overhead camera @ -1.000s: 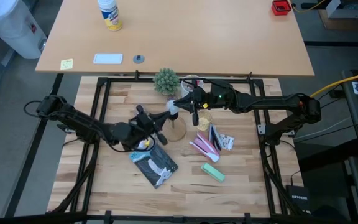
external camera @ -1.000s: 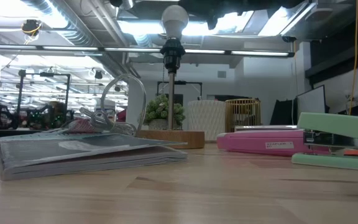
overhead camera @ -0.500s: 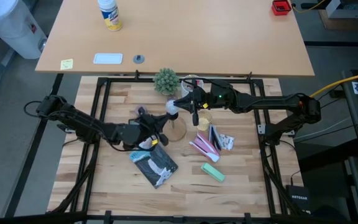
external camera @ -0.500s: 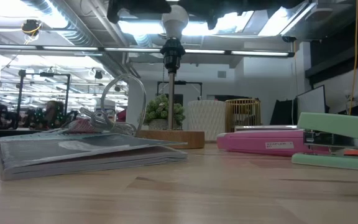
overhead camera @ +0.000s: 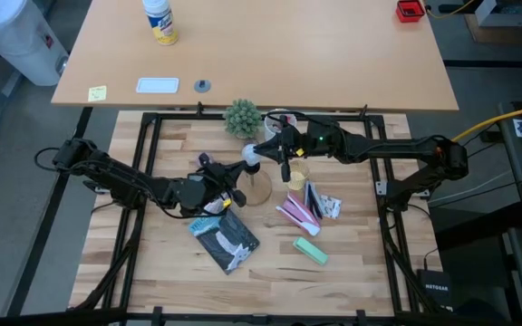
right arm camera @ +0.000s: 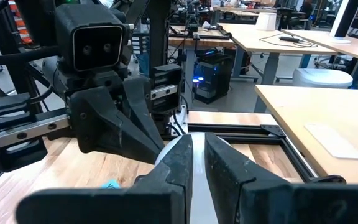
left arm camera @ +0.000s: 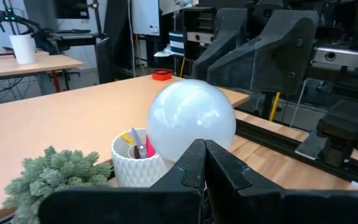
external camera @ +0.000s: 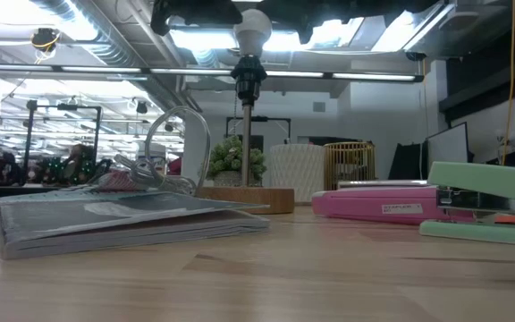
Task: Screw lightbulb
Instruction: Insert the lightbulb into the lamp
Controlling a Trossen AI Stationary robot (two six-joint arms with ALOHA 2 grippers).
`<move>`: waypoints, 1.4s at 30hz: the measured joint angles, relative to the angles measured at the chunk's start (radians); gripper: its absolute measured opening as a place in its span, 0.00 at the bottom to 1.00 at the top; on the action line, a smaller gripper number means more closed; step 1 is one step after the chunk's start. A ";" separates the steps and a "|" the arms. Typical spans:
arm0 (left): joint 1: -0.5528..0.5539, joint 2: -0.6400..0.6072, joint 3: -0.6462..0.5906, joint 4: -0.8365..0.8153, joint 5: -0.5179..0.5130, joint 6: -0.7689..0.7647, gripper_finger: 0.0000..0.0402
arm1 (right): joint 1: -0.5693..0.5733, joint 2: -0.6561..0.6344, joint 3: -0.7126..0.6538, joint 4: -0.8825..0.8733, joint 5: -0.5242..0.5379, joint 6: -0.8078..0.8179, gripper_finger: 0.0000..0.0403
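The lightbulb (overhead camera: 252, 158) sits upright in the black socket (external camera: 248, 76) of the wooden stand (overhead camera: 257, 187); it also shows in the low view (external camera: 253, 27) and the left wrist view (left arm camera: 191, 121). My left gripper (overhead camera: 241, 169) is shut, its tips (left arm camera: 202, 155) at the bulb's left side. My right gripper (overhead camera: 265, 151) comes from the right. Its fingers are almost together (right arm camera: 197, 149), and the white bulb shows through the slit between them. My left gripper's shut fingertips (left arm camera: 194, 163) stand level against the lower left of the bulb's round glass (left arm camera: 185, 134); I cannot tell whether they touch it. My right gripper's fingers (right arm camera: 179, 155) lie at the bulb's top right and hide the place themselves; I cannot tell whether they touch.
A small plant (overhead camera: 242, 118) and a white pen cup (left arm camera: 135, 158) stand behind the stand. A gold wire cup (overhead camera: 297, 172), a pink stapler (overhead camera: 297, 213) and a green stapler (overhead camera: 311, 250) lie to the right. A book (overhead camera: 225, 237) lies in front.
My left gripper has come down at the lightbulb and now shows beside the bulb in the low view. The bulb and stand have stayed in place.
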 joint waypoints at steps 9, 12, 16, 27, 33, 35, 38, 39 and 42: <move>0.000 0.000 0.000 -0.009 -0.038 0.000 0.00 | 0.000 0.000 0.000 -0.005 -0.021 0.000 0.11; 0.000 -0.001 0.000 -0.021 -0.062 -0.006 0.00 | 0.000 0.000 0.000 -0.006 -0.028 0.000 0.11; 0.004 -0.001 0.000 -0.023 -0.098 0.001 0.00 | 0.001 0.000 0.000 -0.006 -0.030 0.000 0.11; 0.074 -0.001 0.000 -0.022 -0.103 0.001 0.00 | 0.002 0.000 0.000 -0.006 -0.054 0.000 0.11; 0.086 -0.001 0.000 0.023 -0.108 0.052 0.00 | 0.002 0.000 0.000 -0.006 -0.053 0.000 0.11; 0.082 -0.001 0.000 0.077 -0.109 0.097 0.00 | 0.002 0.000 0.000 -0.006 -0.052 0.000 0.11; 0.070 -0.001 0.000 0.178 -0.109 0.185 0.00 | 0.002 0.000 0.000 -0.005 -0.050 0.000 0.11; 0.064 -0.001 0.000 0.212 -0.109 0.214 0.00 | 0.002 0.000 0.000 -0.004 -0.050 0.000 0.11; 0.047 -0.001 0.000 0.278 -0.085 0.270 0.00 | 0.002 0.000 0.000 -0.003 -0.047 0.000 0.11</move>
